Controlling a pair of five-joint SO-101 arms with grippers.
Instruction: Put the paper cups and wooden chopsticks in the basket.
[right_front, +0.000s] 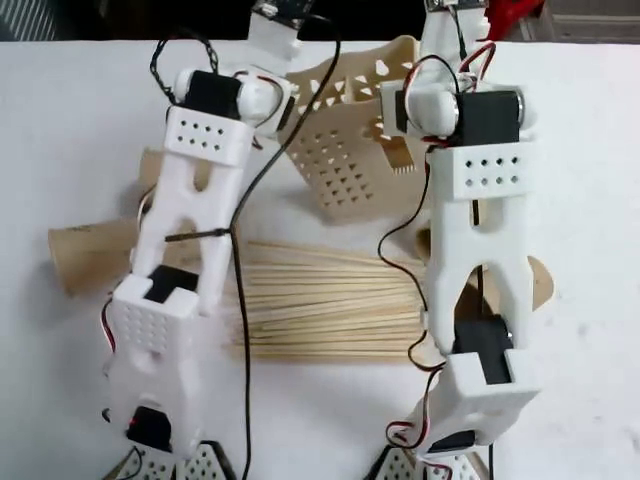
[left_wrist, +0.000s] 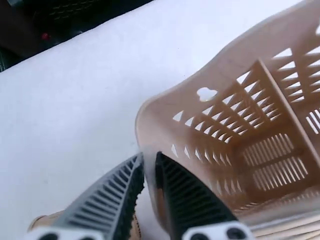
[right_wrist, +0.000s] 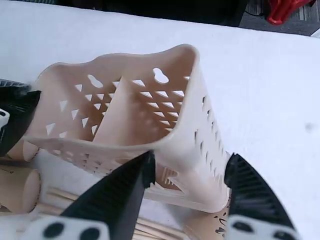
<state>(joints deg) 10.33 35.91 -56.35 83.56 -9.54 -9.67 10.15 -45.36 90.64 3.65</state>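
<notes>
Pinching the thin wall of the basket with the left tool, ribbed grey fingers almost together on the rim. Straddling a rounded corner of the same basket with the right tool, spread wide, contact with the black fingers impossible to tell. Beige perforated plastic, triangle and slot cut-outs, tipped up on the white surface. Just beside it, pale wooden chopsticks lying in a flat sheaf; brown paper cup on its side near them
</notes>
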